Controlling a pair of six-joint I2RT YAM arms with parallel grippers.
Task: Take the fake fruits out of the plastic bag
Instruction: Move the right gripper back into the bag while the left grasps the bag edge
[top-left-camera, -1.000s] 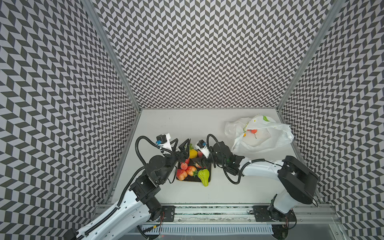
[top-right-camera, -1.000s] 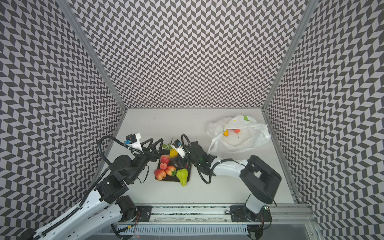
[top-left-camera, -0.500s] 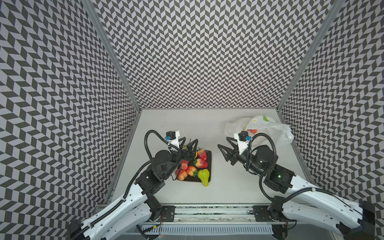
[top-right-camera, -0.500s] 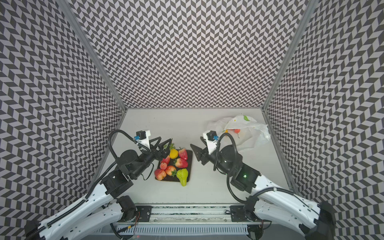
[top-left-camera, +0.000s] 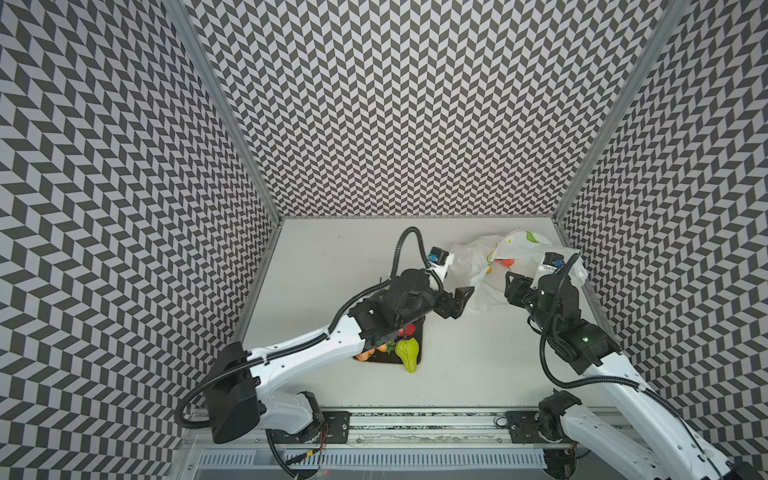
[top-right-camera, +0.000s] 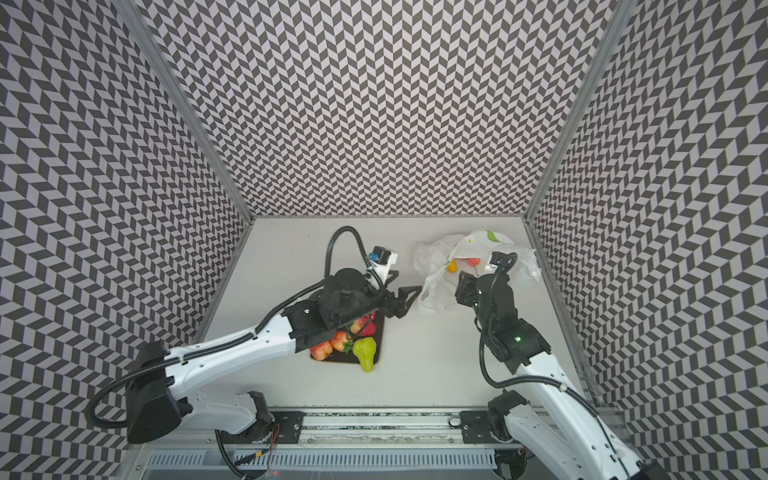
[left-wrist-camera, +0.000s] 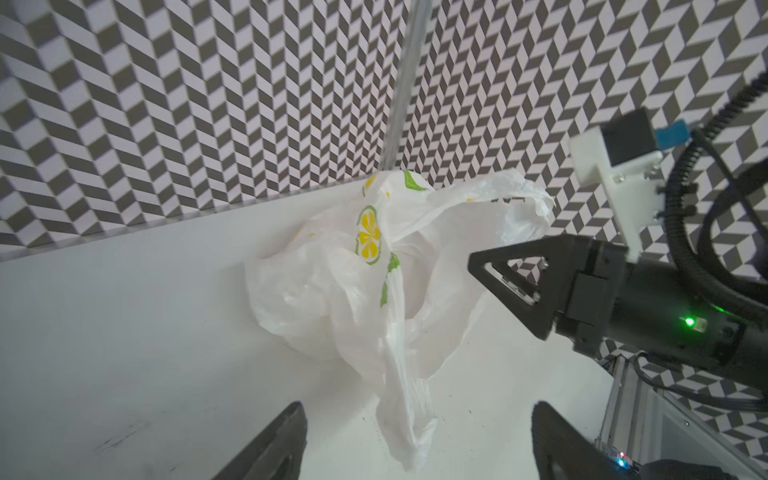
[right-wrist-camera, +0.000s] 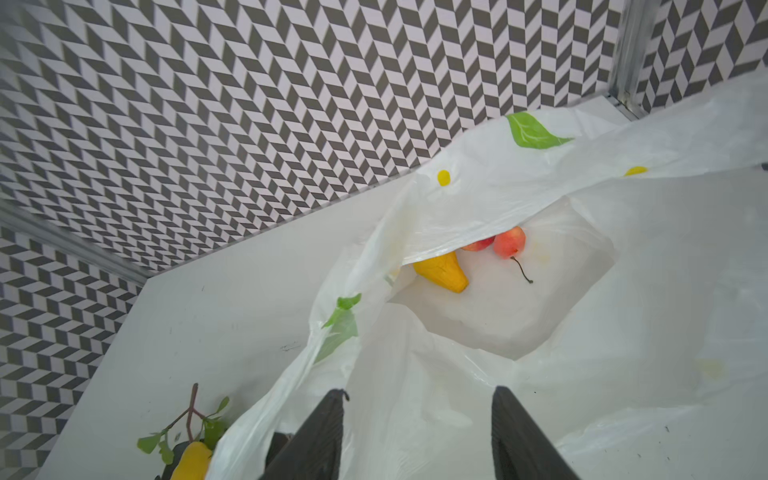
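Observation:
The plastic bag (top-left-camera: 478, 266) (top-right-camera: 434, 266) lies crumpled at the back right, white with lemon prints. Inside its mouth lie three fake fruits, an orange pear (right-wrist-camera: 442, 272) (top-right-camera: 452, 266) and two red fruits (right-wrist-camera: 509, 243) (top-left-camera: 508, 262). My left gripper (top-left-camera: 460, 301) (left-wrist-camera: 419, 406) reaches over the plate to the bag's near-left side, open, with a twisted tail of the bag (left-wrist-camera: 405, 424) lying between its fingers, untouched. My right gripper (top-left-camera: 510, 286) (right-wrist-camera: 419, 392) hovers at the bag's near edge, open, above loose film of the bag.
A dark square plate (top-left-camera: 419, 332) (top-right-camera: 383, 332) holds several fruits, partly hidden under the left arm; a lime-green pear (top-left-camera: 408, 352) (top-right-camera: 365, 352) overhangs its near edge. A lemon with a leafy twig (right-wrist-camera: 191, 457) shows beside the bag. Patterned walls enclose the table.
Both grippers have left the plate and moved right to the bag. The left arm now stretches over the plate. The left jaws widened; the right jaws narrowed.

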